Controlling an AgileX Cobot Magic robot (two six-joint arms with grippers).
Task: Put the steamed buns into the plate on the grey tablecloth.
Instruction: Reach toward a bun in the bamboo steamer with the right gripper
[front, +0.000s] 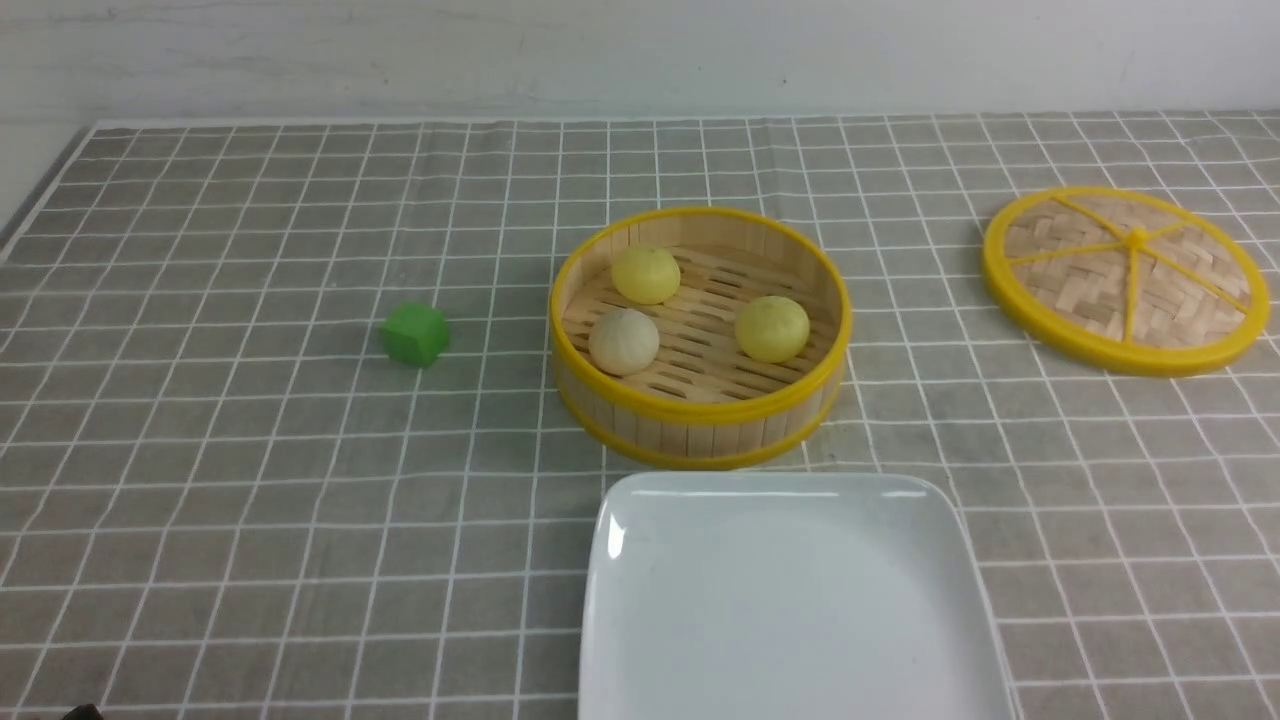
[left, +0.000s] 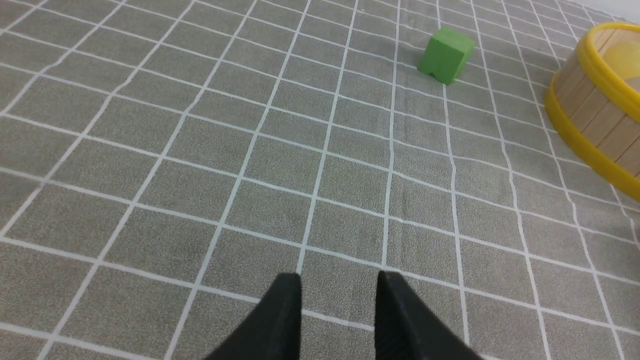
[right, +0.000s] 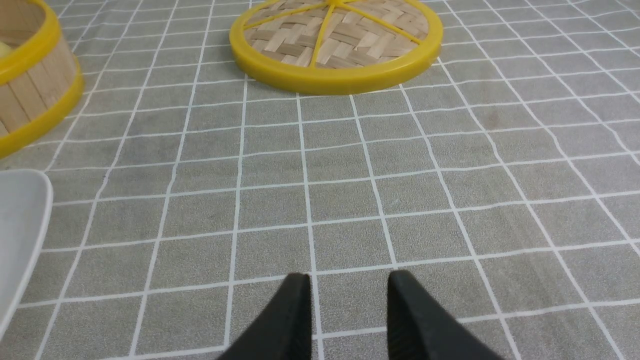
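Three steamed buns lie in the round bamboo steamer (front: 700, 415): a pale yellow bun (front: 646, 274) at the back, a second yellow bun (front: 771, 328) on the right and a beige-white bun (front: 624, 341) on the left. The white plate (front: 640, 620) rests empty on the grey tablecloth (front: 250, 500), just in front of the steamer. Neither gripper shows in the front view. In its wrist view my left gripper (left: 339, 282) hangs open over bare cloth, nothing between its fingers. The right gripper (right: 349, 282) is open too, over cloth beside the plate's edge (right: 30, 210).
A green cube (front: 416, 334) sits left of the steamer and also shows ahead of the left gripper as the cube (left: 446, 55). The flat woven steamer lid (front: 1125, 280) lies at the far right, ahead of the right gripper as the lid (right: 335, 45). The steamer wall (left: 595, 115) is well ahead and to the right of the left gripper.
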